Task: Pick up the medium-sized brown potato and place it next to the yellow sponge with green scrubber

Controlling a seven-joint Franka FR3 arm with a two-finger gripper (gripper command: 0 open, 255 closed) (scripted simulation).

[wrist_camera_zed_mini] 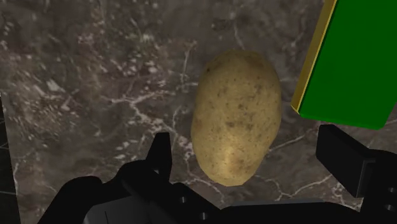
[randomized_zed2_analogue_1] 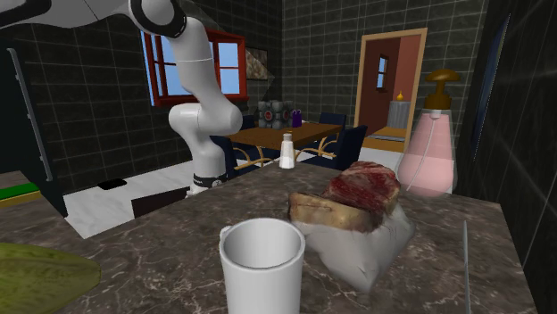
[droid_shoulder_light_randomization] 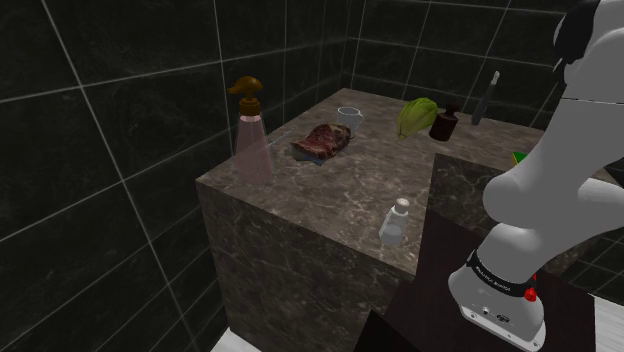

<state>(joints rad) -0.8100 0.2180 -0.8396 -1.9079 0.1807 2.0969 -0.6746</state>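
Observation:
A brown, speckled potato (wrist_camera_zed_mini: 236,118) lies on the dark marble counter (wrist_camera_zed_mini: 95,83). My gripper (wrist_camera_zed_mini: 252,160) hovers over it, open, with one black finger (wrist_camera_zed_mini: 161,151) on each side and neither touching it. Just past the right finger, the sponge (wrist_camera_zed_mini: 353,60) lies close beside the potato, green scrubber face up, with a yellow edge. In the shoulder view a green corner of the sponge (droid_shoulder_light_randomization: 519,157) peeks out from behind the white arm (droid_shoulder_light_randomization: 545,190).
On the far counter block (droid_shoulder_light_randomization: 330,190) stand a pink soap dispenser (droid_shoulder_light_randomization: 252,140), a piece of raw meat (droid_shoulder_light_randomization: 322,141) on a cloth, a white cup (droid_shoulder_light_randomization: 349,120), a green leafy vegetable (droid_shoulder_light_randomization: 417,117), a dark bottle (droid_shoulder_light_randomization: 445,124) and a shaker (droid_shoulder_light_randomization: 396,222) near the front edge.

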